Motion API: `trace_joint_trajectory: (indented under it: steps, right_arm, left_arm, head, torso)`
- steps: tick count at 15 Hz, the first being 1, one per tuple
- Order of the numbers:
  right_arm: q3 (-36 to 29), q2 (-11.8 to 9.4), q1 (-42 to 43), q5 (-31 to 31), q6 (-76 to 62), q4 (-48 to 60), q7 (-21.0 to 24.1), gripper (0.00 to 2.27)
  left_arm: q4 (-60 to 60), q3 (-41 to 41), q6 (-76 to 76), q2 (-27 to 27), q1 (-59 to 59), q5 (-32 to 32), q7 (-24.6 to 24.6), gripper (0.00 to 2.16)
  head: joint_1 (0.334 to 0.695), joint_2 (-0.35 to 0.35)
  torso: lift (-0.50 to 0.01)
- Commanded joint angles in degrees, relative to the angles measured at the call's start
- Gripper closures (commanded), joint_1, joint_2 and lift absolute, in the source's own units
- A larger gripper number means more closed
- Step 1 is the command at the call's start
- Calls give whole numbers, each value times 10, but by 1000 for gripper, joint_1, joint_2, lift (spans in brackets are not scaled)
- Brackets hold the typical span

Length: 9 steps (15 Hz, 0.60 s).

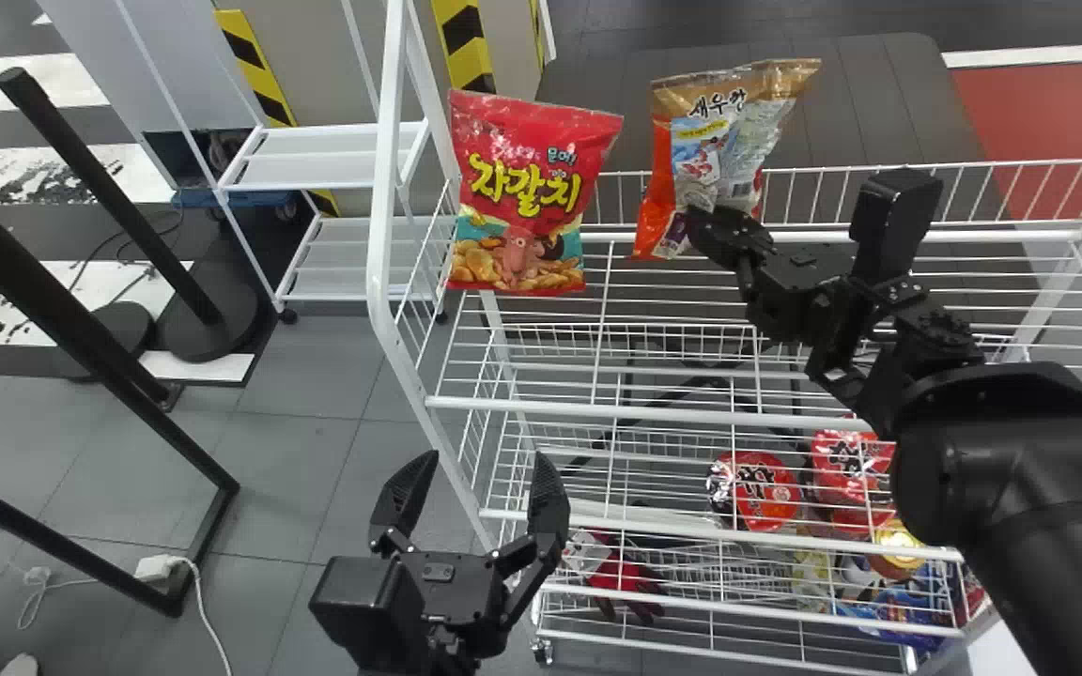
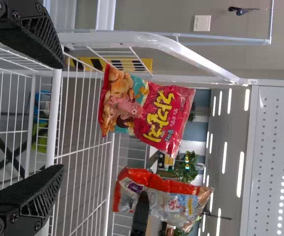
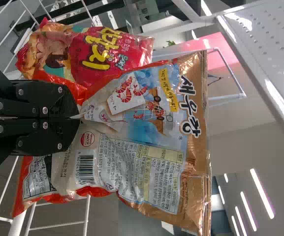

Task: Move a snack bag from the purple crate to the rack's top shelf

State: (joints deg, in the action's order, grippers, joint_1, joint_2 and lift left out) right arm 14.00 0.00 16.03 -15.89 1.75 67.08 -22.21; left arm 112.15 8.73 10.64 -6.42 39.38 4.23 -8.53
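Note:
My right gripper (image 1: 724,230) is over the rack's top shelf (image 1: 588,408), shut on the lower part of an orange and brown snack bag (image 1: 705,150). In the right wrist view the closed right gripper (image 3: 75,117) pinches that snack bag (image 3: 146,132), whose printed side faces the camera. A red snack bag (image 1: 532,197) stands upright at the top shelf's left end, apart from the held one in the head view. My left gripper (image 1: 480,479) stays low in front of the rack's left side, open and holding nothing; in the left wrist view the left gripper (image 2: 58,115) has its fingers wide apart.
Lower shelves hold red packs (image 1: 755,490) and other packets (image 1: 907,601). The rack's white left post (image 1: 381,207) rises beside the red bag. Black stands (image 1: 114,197) and a white wire shelf unit (image 1: 316,160) are farther left.

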Motion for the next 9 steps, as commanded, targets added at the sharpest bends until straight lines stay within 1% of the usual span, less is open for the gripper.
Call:
trace_joint_trajectory:
  steps: [1, 9]
  right_arm:
    - [2, 1, 8, -5, -9, -22, 2, 1423]
    - [15, 1, 38, -22, 5, -62, 5, 1399]
  left_arm:
    - [0, -1, 6, 0, 2, 1, 0, 90]
    - [0, -3, 15, 0, 8, 1, -2, 90]
  head:
    - [695, 190]
    - [695, 193]
  torso:
    - [1]
    - [1]
